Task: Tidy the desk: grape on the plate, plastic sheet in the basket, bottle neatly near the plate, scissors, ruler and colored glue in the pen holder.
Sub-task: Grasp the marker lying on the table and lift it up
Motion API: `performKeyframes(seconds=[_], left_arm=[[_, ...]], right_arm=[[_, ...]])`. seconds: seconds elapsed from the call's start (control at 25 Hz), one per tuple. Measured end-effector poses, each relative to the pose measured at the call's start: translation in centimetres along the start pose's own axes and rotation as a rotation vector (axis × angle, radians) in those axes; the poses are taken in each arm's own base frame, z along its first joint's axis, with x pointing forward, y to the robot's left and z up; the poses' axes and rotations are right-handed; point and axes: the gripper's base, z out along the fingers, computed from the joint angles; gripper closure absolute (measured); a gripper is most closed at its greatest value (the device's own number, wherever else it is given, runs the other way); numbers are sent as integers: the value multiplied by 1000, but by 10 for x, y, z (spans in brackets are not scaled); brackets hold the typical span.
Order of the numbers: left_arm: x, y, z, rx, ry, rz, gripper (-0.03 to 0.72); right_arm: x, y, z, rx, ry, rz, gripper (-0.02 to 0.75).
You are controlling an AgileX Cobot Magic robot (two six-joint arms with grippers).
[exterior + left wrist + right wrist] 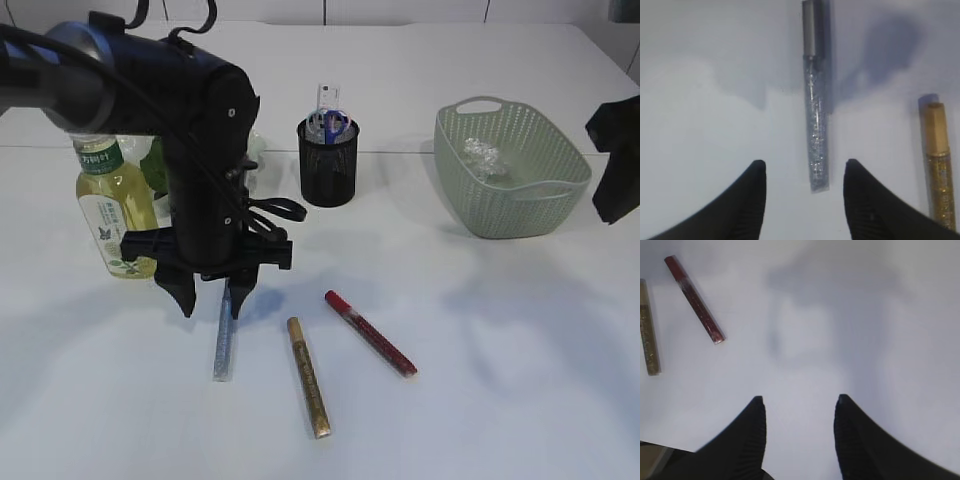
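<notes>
Three colored glue sticks lie on the white table: a silver one (223, 340) (816, 125), a gold one (309, 377) (938, 165) (649, 340) and a red one (369, 332) (695, 299). My left gripper (212, 305) (805, 162) is open, pointing down over the silver stick's near end, which lies between the fingers without touching them. My right gripper (800, 398) is open over bare table, empty. The black mesh pen holder (328, 165) holds blue-handled scissors (333, 122) and a ruler (325, 98). A crumpled plastic sheet (482, 155) lies in the green basket (510, 170). The bottle (112, 205) stands upright at left. Plate and grape are hidden behind the left arm.
The left arm's bulky black body (200, 150) blocks the back left of the table. Part of the right arm (615, 160) shows at the right edge beside the basket. Bare table lies in front of the basket.
</notes>
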Motion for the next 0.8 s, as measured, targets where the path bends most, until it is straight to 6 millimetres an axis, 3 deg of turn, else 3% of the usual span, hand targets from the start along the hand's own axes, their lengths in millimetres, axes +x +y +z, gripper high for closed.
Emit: performKeyframes(seconds=[0.24,0.52,0.8], left_arm=[[0,-2,5,25,-22,-7,321],[-5,-1,23,32,10,-42,321],[-10,-1,26,55,-8,-54,321]], right_arm=[[1,11,0,-11,3,-43,374],[1,11,0,-6,2,-47,374],[1,11,0,-4,2,-47,374]])
